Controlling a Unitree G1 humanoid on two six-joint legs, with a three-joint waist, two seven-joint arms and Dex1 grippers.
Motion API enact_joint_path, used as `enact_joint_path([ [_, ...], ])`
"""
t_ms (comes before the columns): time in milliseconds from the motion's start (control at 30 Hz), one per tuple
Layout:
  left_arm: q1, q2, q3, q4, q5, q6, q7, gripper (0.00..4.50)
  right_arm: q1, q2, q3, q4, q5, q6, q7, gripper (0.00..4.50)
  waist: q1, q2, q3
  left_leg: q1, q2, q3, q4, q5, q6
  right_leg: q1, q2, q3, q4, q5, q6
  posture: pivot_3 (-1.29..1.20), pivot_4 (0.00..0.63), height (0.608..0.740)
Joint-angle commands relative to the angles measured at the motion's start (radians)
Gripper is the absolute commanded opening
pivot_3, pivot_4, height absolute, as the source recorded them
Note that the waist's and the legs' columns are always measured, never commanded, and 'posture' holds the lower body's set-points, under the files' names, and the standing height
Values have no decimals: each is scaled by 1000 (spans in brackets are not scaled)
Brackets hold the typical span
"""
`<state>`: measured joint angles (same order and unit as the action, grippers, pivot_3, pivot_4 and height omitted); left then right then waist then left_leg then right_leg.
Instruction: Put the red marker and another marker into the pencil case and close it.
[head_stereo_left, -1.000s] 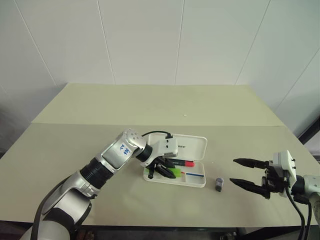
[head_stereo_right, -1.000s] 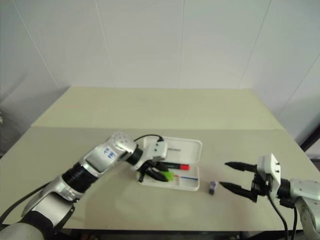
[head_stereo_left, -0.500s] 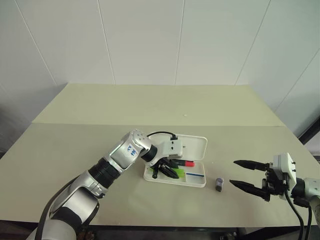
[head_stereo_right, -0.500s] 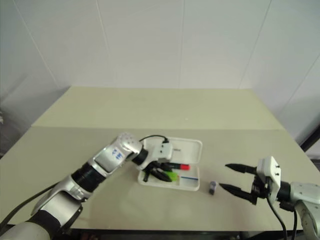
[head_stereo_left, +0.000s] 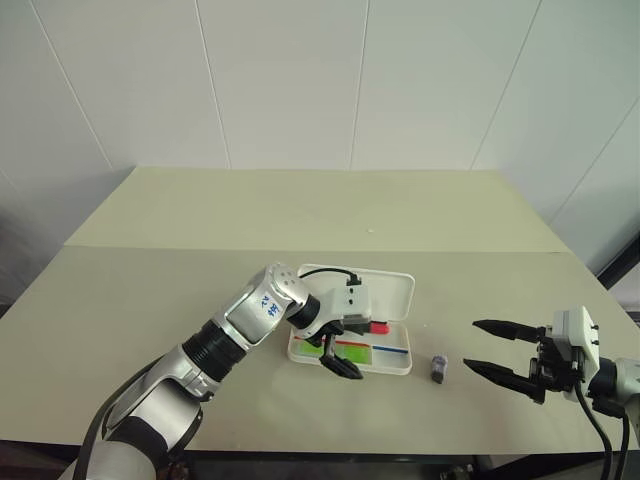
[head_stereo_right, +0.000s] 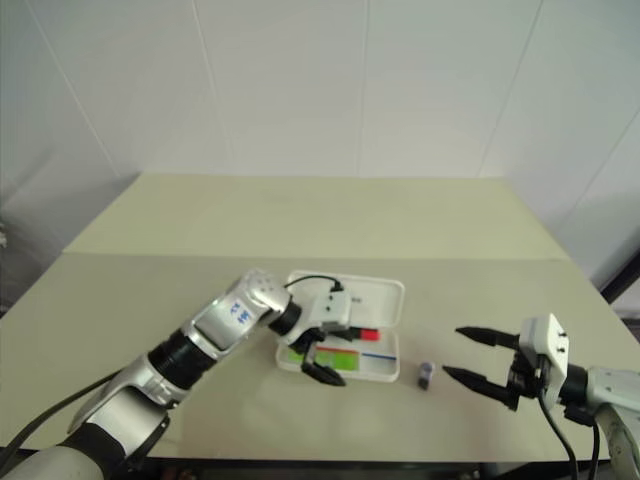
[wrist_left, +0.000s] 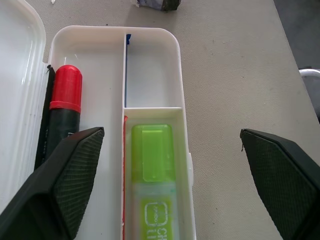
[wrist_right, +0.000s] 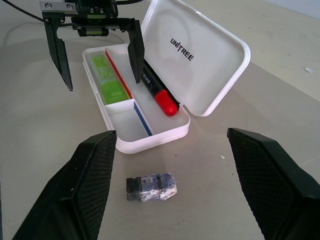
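The white pencil case (head_stereo_left: 392, 290) lies open on the table, its lid flipped back. The red marker (wrist_left: 64, 107) rests in the long compartment beside the lid. The lime-green highlighter, the other marker (wrist_left: 152, 165), lies in the front compartment, apart from both fingers. My left gripper (head_stereo_left: 338, 355) hangs open just above it, one finger over the red marker's side and one outside the case's front wall. My right gripper (head_stereo_left: 470, 343) stands open and empty near the table's front right, pointing at the case.
A small dark grey block (head_stereo_left: 438, 368) lies on the table between the case and my right gripper. One end compartment of the case (wrist_right: 127, 120) has nothing in it. The table (head_stereo_left: 300, 210) stretches bare behind the case.
My left gripper has opened and let go of the green highlighter, which now lies flat in the case. The right gripper has stayed put.
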<state>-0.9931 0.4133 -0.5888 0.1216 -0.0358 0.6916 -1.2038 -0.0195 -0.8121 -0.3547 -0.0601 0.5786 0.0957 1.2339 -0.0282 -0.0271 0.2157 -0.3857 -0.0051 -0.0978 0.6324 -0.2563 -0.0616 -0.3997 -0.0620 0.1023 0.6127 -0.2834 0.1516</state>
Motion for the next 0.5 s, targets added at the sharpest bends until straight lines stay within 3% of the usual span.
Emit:
enact_joint_path([
  [33,7,7,14,-55,-7,14,-8,4469,12,2,-28,-50,19,1,-13,4500,0,0,0,0,0,0,0,0,0,0,0,0,0,0,0,0,150,740],
  [133,19,14,37,-82,-14,28,9,4469,35,26,-22,-82,9,-1,-52,4500,0,0,0,0,0,0,0,0,0,0,0,0,0,0,0,0,150,740],
  [500,231,52,340,-232,-215,-126,33,4469,198,235,59,-410,-46,167,-472,4500,1,1,0,1,0,-1,1,0,-1,0,0,0,4,-1,-1,0,150,740],
])
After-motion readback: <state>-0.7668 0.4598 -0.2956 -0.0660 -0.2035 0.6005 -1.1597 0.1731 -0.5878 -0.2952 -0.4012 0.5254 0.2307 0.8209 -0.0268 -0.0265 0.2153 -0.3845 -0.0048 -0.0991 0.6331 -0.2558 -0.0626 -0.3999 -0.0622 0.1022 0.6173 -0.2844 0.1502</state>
